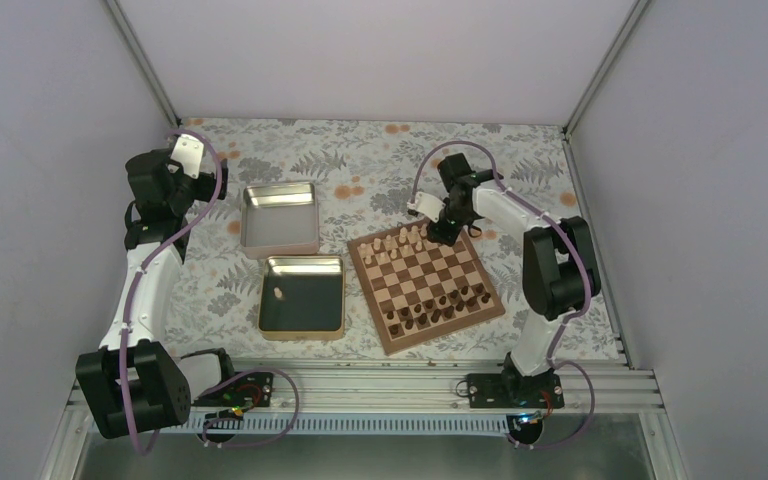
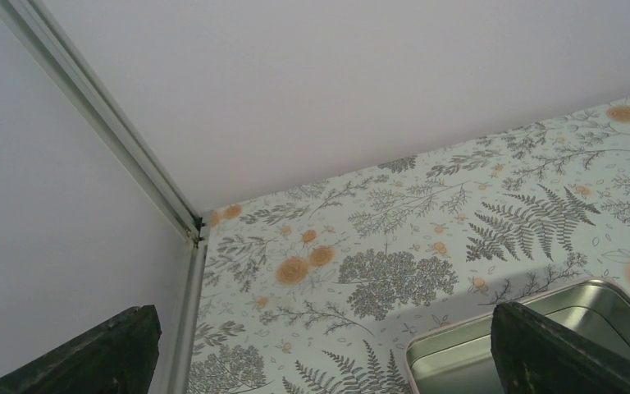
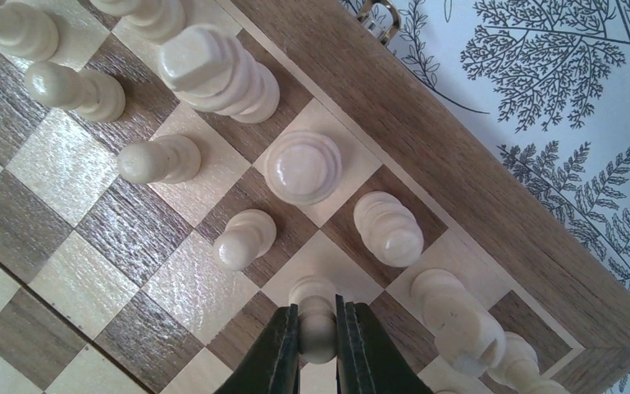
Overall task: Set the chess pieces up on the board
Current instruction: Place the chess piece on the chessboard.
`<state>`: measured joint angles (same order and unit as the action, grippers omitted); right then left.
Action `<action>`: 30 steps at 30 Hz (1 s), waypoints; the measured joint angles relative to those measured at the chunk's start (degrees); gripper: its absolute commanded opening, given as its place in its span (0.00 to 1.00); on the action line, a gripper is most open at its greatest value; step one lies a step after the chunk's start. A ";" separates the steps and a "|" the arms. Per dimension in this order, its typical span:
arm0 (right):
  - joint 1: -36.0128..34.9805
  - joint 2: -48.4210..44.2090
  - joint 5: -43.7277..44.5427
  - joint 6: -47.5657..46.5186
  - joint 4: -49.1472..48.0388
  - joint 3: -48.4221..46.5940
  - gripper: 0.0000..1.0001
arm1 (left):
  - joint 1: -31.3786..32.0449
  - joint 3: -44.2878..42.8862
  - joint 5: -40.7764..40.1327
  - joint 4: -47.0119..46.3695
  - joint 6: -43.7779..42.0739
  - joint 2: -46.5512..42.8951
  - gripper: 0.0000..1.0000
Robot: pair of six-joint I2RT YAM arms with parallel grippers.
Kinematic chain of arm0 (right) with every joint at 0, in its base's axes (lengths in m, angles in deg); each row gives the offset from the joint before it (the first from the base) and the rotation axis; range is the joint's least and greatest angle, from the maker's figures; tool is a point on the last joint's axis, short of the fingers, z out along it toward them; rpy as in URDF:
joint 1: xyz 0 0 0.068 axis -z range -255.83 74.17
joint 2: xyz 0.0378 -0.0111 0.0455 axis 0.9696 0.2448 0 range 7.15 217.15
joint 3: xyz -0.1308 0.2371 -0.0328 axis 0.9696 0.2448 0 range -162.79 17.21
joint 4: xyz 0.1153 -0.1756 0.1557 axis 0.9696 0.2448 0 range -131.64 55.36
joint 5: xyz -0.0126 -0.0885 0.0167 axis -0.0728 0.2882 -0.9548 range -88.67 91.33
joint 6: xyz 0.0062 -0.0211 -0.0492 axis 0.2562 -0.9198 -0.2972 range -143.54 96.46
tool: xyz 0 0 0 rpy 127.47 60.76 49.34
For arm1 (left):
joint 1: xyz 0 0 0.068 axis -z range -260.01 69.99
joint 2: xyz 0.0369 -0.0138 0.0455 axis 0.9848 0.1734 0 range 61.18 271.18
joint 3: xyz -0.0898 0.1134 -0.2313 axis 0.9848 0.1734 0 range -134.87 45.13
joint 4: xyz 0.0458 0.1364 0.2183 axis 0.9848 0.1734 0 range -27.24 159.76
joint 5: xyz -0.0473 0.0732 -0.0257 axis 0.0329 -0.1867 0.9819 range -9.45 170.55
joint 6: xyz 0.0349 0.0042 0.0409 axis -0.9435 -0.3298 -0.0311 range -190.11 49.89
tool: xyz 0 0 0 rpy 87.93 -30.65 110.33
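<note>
The wooden chessboard (image 1: 430, 278) lies right of centre, its border also in the right wrist view (image 3: 492, 205). Several pale chess pieces (image 1: 400, 243) stand along its far edge; dark brown pieces (image 1: 440, 305) stand along the near edge. My right gripper (image 3: 317, 345) is shut on a pale pawn (image 3: 316, 316) whose base rests on a light square in the second row. Other pale pieces stand close around it, such as a pawn (image 3: 244, 238). One pale piece (image 1: 278, 294) lies in the near tin. My left gripper (image 2: 320, 361) is open and empty, over the table's far left corner.
Two square metal tins lie left of the board, a far one (image 1: 280, 218) and a near one (image 1: 302, 296). The far tin's corner shows in the left wrist view (image 2: 541, 328). White walls and metal posts close in the flowered tablecloth (image 1: 360, 180).
</note>
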<state>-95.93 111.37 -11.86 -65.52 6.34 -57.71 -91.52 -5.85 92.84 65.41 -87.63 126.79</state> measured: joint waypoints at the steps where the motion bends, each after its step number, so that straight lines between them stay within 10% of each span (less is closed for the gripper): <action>1: 0.02 0.11 0.02 0.00 0.00 -0.07 0.06 | 0.00 0.00 0.00 0.00 0.00 0.00 1.00; 30: 0.37 1.29 0.37 -0.26 0.96 -0.76 0.28 | 0.00 0.00 0.00 0.00 0.00 0.00 1.00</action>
<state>-95.56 112.66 -11.49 -65.78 7.31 -58.47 -91.52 -5.85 92.84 65.41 -87.63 126.79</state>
